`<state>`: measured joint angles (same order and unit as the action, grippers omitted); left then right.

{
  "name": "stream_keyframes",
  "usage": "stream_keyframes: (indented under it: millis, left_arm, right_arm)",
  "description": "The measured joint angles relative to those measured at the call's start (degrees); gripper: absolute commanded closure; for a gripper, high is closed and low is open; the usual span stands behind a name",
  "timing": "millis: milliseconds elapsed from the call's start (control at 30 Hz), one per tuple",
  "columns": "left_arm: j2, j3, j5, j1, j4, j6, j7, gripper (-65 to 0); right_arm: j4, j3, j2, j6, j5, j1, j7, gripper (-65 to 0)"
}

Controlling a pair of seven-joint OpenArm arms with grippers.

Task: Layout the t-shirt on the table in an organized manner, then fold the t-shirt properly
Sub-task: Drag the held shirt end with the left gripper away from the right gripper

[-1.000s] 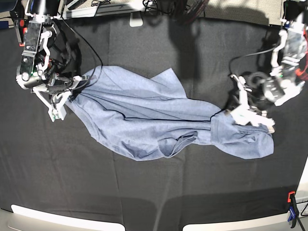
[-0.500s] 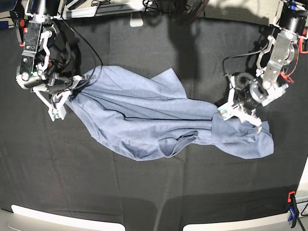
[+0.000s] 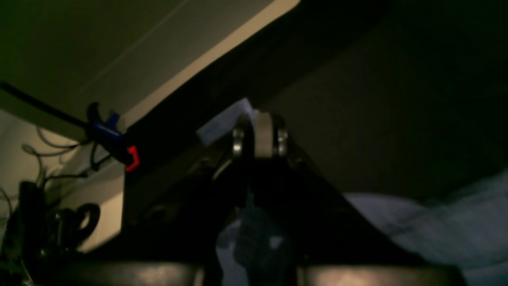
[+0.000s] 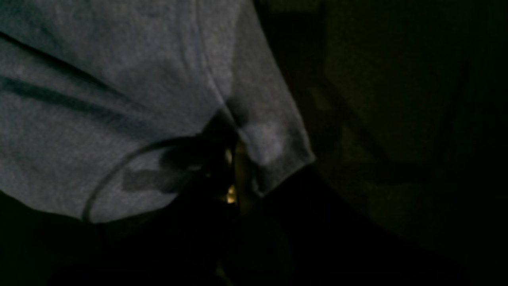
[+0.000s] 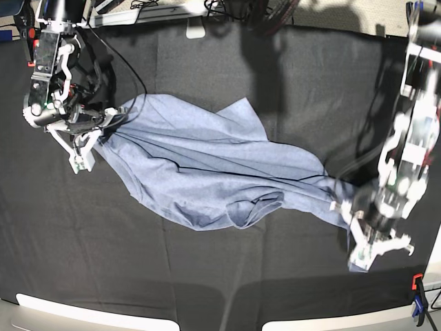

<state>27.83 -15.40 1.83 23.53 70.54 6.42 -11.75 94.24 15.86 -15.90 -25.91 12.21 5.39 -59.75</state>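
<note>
The light blue-grey t-shirt (image 5: 207, 172) lies crumpled across the black table (image 5: 207, 276), pulled into a long band from upper left to lower right. My right gripper (image 5: 96, 134) is shut on the shirt's upper-left end; the right wrist view shows cloth (image 4: 139, 79) bunched at the right gripper (image 4: 234, 167). My left gripper (image 5: 364, 254) is shut on the shirt's lower-right end near the table's front right. In the left wrist view a bit of blue cloth (image 3: 224, 121) pokes out past the left gripper (image 3: 258, 135). No lettering shows.
A blue and orange clamp (image 5: 417, 289) grips the table's right front corner and also shows as the clamp (image 3: 113, 137) in the left wrist view. Cables and gear (image 5: 207, 10) lie along the far edge. Pale boards (image 5: 89, 314) run along the front edge.
The left gripper closed on the shirt's right end and dragged it down toward the front right, stretching the cloth out. The right arm has held still with its grip.
</note>
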Motion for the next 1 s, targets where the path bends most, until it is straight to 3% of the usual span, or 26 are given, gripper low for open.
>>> stream_keyframes:
  millis: [200, 300, 467, 633, 667, 700, 767, 833, 1000]
  left_arm:
    - [-5.0, 0.0, 0.0, 11.2, -14.1, -0.1, 4.1, 0.0]
    - [-6.9, 0.0, -4.0, 18.5, -20.1, -0.2, 4.5, 0.0]
    - [-8.0, 0.0, -4.6, 25.3, -30.8, -6.0, 4.3, 0.0]
    - [-8.1, 0.1, -7.6, 28.3, -36.2, -6.0, 4.7, 0.0]
    - [-8.2, 0.1, -8.4, 28.4, -36.2, -6.0, 5.2, -3.7]
    - [-8.2, 0.1, -8.5, 28.5, -36.2, -5.1, 5.7, -11.5]
    - [-8.1, 0.1, -8.2, 28.5, -36.2, -1.0, 5.5, -24.8]
    - [-8.2, 0.1, -8.3, 28.2, -36.2, 2.6, 5.4, -26.9]
    - [-8.1, 0.1, -9.9, 28.4, -36.1, 3.0, 3.4, -26.9]
  right_arm:
    - [0.0, 0.0, 0.0, 0.0, 0.0, 0.0, 0.0, 0.0]
    - [0.0, 0.0, 0.0, 0.0, 0.1, 0.0, 0.0, 0.0]
    - [0.0, 0.0, 0.0, 0.0, 0.0, 0.0, 0.0, 0.0]
    - [0.0, 0.0, 0.0, 0.0, 0.0, 0.0, 0.0, 0.0]
    - [0.0, 0.0, 0.0, 0.0, 0.0, 0.0, 0.1, 0.0]
    - [0.0, 0.0, 0.0, 0.0, 0.0, 0.0, 0.1, 0.0]
    - [0.0, 0.0, 0.0, 0.0, 0.0, 0.0, 0.0, 0.0]
    - [0.0, 0.0, 0.0, 0.0, 0.0, 0.0, 0.1, 0.0]
    - [0.0, 0.0, 0.0, 0.0, 0.0, 0.0, 0.1, 0.0]
